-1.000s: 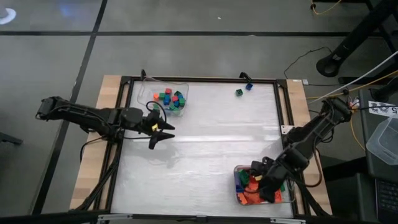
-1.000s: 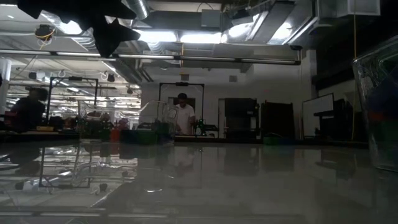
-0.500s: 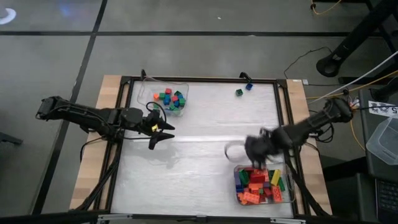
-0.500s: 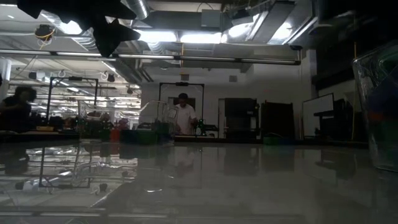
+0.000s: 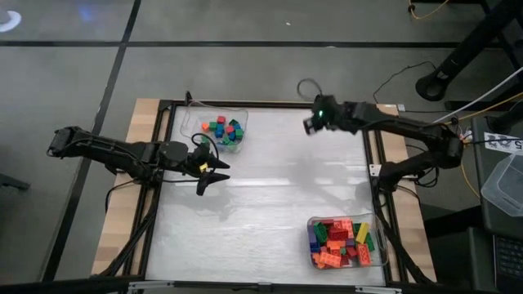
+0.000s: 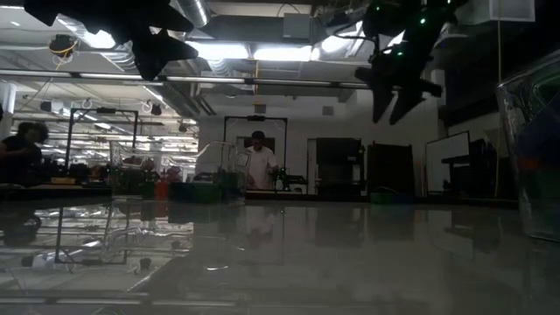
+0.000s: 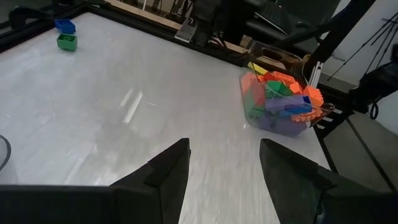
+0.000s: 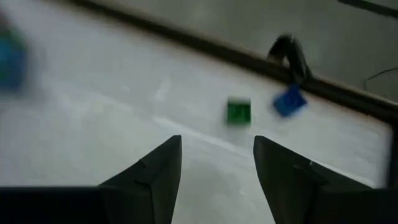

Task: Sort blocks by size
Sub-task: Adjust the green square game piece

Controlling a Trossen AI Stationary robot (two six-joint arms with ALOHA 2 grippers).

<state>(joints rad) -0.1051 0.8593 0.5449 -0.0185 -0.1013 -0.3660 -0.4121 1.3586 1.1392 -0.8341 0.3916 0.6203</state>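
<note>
Two loose blocks lie flat on the white table near its far edge, a green block [image 8: 238,111] and a blue block [image 8: 288,101]. My right gripper [image 8: 216,140] hovers open above them with nothing between its fingers; in the high view it [image 5: 311,124] covers them. A clear tray [image 5: 222,129] at the far left holds several short blocks. Another clear tray [image 5: 343,242] at the near right holds several longer blocks [image 7: 277,99]. My left gripper [image 5: 214,178] hangs open and empty over the table's left part.
A black frame rail [image 5: 261,104] runs round the table, close behind the two loose blocks. Cables [image 5: 392,77] lie beyond the far right corner. The wide white middle [image 5: 261,196] of the table is bare. People stand in the room behind [image 6: 258,162].
My right gripper has swung fast from above the near right tray toward the table's far edge, turning as it went. It now stands over the green and blue blocks. The blocks in that tray lie uncovered.
</note>
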